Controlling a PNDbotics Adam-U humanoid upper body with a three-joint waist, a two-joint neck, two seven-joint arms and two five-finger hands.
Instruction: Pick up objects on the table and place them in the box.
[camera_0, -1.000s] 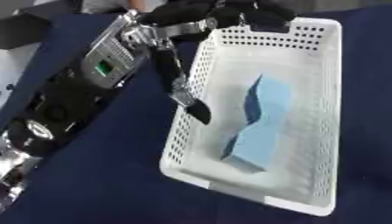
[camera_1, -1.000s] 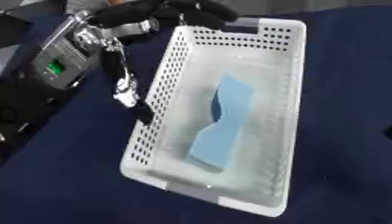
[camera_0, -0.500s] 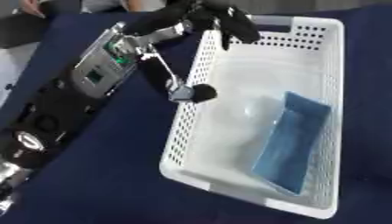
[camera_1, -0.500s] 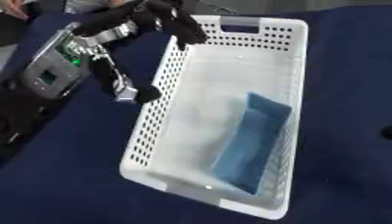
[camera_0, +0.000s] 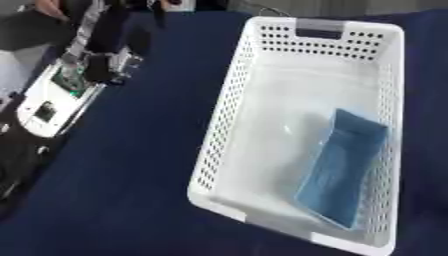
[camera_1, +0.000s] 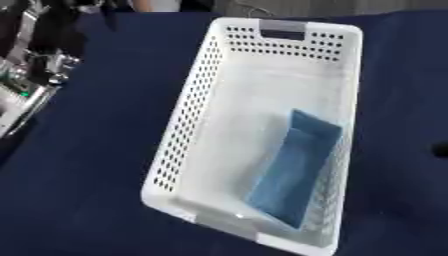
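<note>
Presently, a white perforated box is observed on a desk covered with a dark blue cloth, its handle end toward 12 o'clock. One hollow blue object is found inside the box, lying along the wall at the 3 o'clock side and toward the near end at 5 o'clock; whether it leans on that wall or lies flat cannot be settled. The rest of the box floor is seen bare.

The left arm is noted at 10 o'clock, well apart from the box, over the cloth. Its hand is not shown clearly; dark shapes at the top edge near 11 o'clock may belong to it, but whether the fingers are straight or curled cannot be told, and nothing is seen held there. The right hand is not shown in either view. A small dark patch at the 3 o'clock edge of the right eye view cannot be identified.

It is judged that the placing of the blue object is complete and that the step in hand is the gap between one deposit and the next pick. No further object is visible on the cloth. The next move is judged to require a search beyond the present field, and a return path over the box rim rather than against it.
</note>
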